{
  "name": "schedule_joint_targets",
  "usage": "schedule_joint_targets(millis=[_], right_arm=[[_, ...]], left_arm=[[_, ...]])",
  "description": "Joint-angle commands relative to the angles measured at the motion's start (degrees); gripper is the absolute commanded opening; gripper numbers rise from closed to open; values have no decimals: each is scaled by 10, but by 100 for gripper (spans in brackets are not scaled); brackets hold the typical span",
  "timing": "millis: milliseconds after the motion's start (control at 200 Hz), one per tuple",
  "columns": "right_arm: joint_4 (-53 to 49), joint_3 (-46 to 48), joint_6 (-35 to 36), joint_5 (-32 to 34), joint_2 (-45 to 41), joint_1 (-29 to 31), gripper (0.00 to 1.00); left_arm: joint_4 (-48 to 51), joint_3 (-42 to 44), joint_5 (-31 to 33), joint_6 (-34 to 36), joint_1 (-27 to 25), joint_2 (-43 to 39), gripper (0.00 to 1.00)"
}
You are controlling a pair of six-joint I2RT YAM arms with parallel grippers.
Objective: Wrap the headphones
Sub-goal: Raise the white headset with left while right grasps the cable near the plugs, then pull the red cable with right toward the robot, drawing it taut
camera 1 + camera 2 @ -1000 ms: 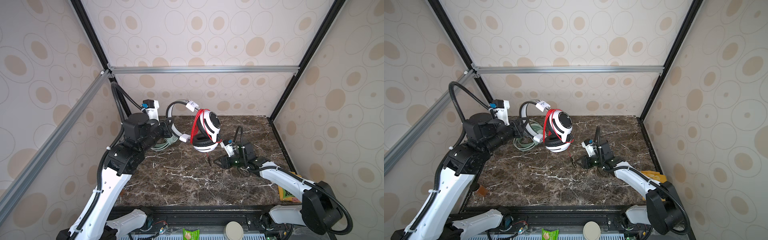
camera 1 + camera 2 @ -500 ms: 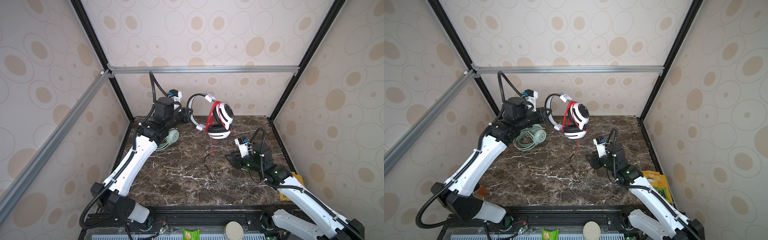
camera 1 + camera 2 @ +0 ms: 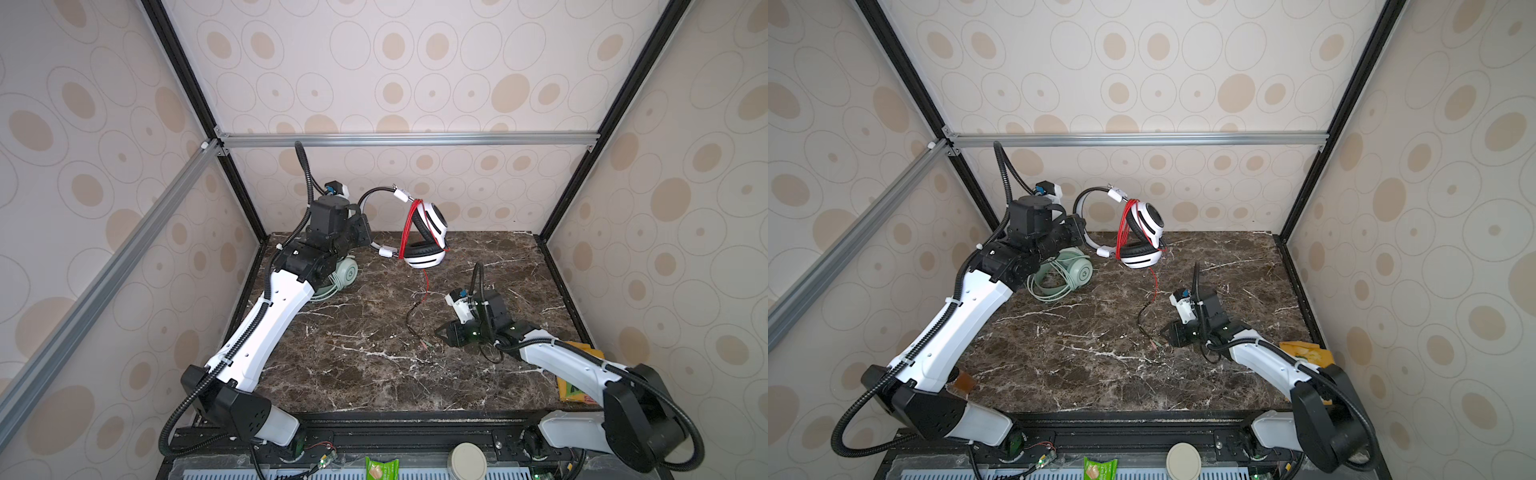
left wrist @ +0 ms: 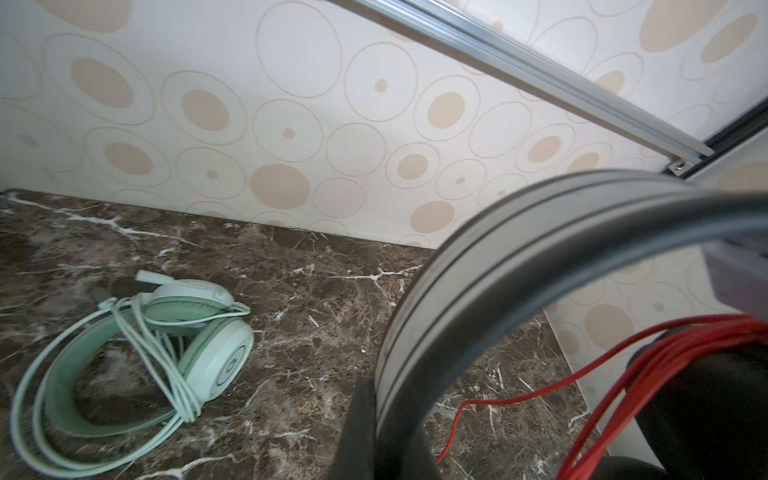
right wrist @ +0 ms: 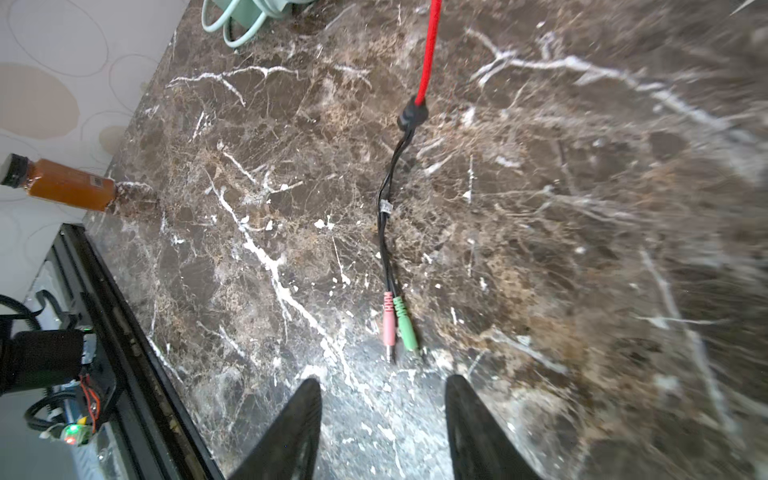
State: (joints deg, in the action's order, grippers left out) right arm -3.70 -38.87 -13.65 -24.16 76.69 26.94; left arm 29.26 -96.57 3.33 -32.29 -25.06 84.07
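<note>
Left gripper clamped on the white headset by its band, raised above the table's back edge to let the red cable dangle for winding. Right gripper parted, empty, just short of the plugs. Mint-green headset near back-left corner, apparently already wrapped.

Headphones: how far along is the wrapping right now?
Done: the green headset lies on the table, its cable wound around it. In hand: the left gripper holds the white headset up by its headband, red cable looped around the earcups in several turns. To do: the cable's tail hangs to the table, plugs lying before the open right gripper.
</note>
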Motion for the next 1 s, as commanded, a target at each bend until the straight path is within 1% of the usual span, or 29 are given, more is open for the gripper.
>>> schedule_joint_targets(millis=[0,45,115,205,420,605,680,750,795,900,940,995], right_arm=[[123,15,-35,-56,46,2,52],[145,8,-41,-63,73,3,52],[150,-19,-43,-86,120,5,52],[172,-38,-46,-84,163,12,51],[273,-66,-62,-97,237,15,52],[296,-110,-56,-98,282,23,53],[306,-119,-63,-94,293,30,53],[339,-119,-92,-84,305,37,53],[376,-112,-136,-68,315,39,53],[527,-70,-239,-27,339,46,52],[556,-65,-260,-10,347,52,52],[570,-66,-275,7,358,60,53]], left_arm=[[-13,-15,35,-11,8,-35,0],[-12,-15,34,-11,9,-37,0],[-10,-16,31,-9,10,-37,0],[-8,-19,28,-9,11,-36,0],[-7,-26,23,-8,12,-36,0],[-1,-34,20,-5,16,-35,0],[1,-34,19,-5,16,-35,0],[2,-35,19,-5,17,-35,0],[1,-34,19,-5,17,-35,0],[2,-35,16,-7,19,-34,0],[1,-36,13,-8,20,-33,0],[0,-36,10,-9,22,-33,0]])
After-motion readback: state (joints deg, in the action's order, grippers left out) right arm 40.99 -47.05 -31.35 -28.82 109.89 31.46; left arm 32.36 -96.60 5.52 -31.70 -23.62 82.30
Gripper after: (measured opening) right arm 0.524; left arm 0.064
